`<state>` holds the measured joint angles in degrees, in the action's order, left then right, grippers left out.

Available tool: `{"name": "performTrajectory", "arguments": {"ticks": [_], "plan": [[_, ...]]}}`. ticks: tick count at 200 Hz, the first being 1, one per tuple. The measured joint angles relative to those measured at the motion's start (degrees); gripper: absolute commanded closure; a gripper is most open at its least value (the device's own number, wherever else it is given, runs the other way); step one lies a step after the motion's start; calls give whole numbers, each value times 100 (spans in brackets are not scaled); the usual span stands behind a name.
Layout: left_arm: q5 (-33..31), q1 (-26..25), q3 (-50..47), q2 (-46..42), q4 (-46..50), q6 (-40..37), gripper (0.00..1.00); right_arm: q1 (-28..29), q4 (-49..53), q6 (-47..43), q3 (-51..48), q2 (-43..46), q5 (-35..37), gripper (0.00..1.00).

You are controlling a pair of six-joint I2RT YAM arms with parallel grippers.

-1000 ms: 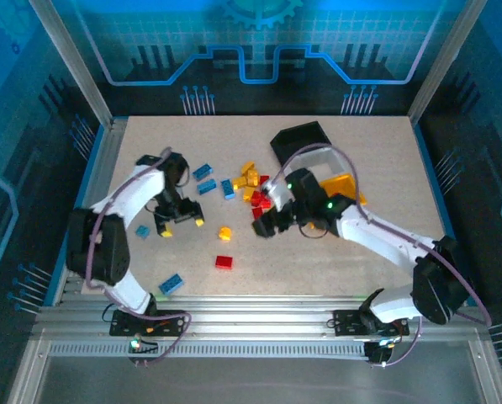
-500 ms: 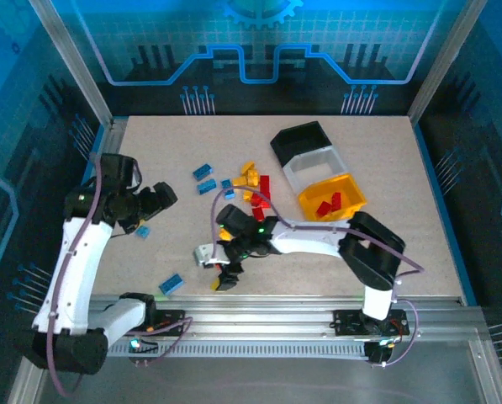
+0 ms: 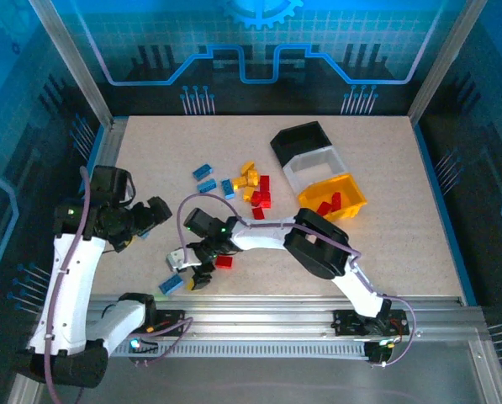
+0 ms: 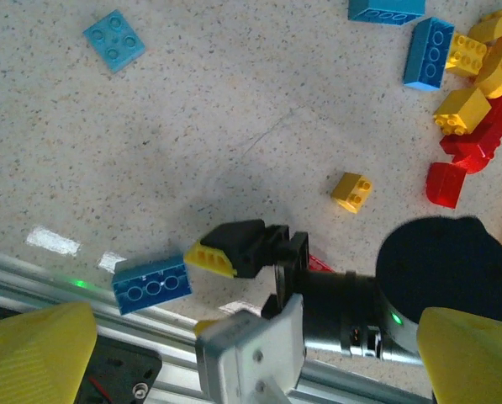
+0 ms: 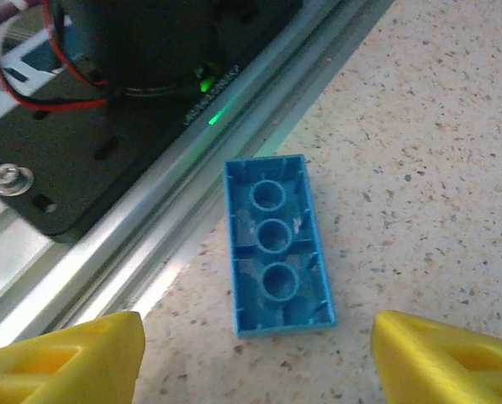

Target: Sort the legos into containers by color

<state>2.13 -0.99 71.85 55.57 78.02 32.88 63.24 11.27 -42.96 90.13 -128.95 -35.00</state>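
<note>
A blue lego lies hollow side up by the metal rail at the table's near edge, also seen from above. My right gripper is open, its yellow fingertips either side of the brick and just short of it; from above it sits low over the table. My left gripper hovers at the left, open and empty, its fingers spread wide. Blue, yellow and red legos lie mid-table. The black, white and yellow containers stand at the back right.
Red legos lie in the yellow container. A single red lego sits beside the right arm's wrist. A small yellow lego and a light blue square one lie loose. The right arm stretches across the table's middle.
The right gripper has swung from the red pile down-left to the blue lego at the near edge. The left gripper has drawn back to the left and opened wider.
</note>
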Motion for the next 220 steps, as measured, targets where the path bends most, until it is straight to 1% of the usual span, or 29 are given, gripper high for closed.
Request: {"name": "performTrajectory", "arguments": {"ticks": [22,49,70,85,98,113,127,150,166,186,204,220], "plan": [[0,7,9,-2,35,0,1,48,157,-98,334,-267,28,31],[-2,9,9,2,116,-4,1,129,352,-212,673,-581,98,37],[-26,11,9,22,142,-26,1,160,531,-210,820,-675,105,46],[-44,15,9,26,142,-28,1,168,560,-181,966,-732,170,55],[-44,26,9,26,146,-42,1,184,575,-131,1086,-820,208,66],[-57,37,9,31,149,-66,1,188,629,-74,1145,-846,195,74],[-90,44,9,31,146,-111,1,195,627,-37,1163,-846,243,78],[-190,50,9,33,160,-136,1,179,570,42,1093,-809,278,80],[-348,92,7,94,219,-133,1,131,498,129,776,-579,330,81],[-531,177,-57,321,229,-131,1,-129,544,302,249,-22,439,81],[-649,238,-173,688,170,-131,1,-603,588,463,-116,662,592,81],[-697,323,-264,1060,-4,-131,1,-1193,597,610,-348,1355,730,82]]}}
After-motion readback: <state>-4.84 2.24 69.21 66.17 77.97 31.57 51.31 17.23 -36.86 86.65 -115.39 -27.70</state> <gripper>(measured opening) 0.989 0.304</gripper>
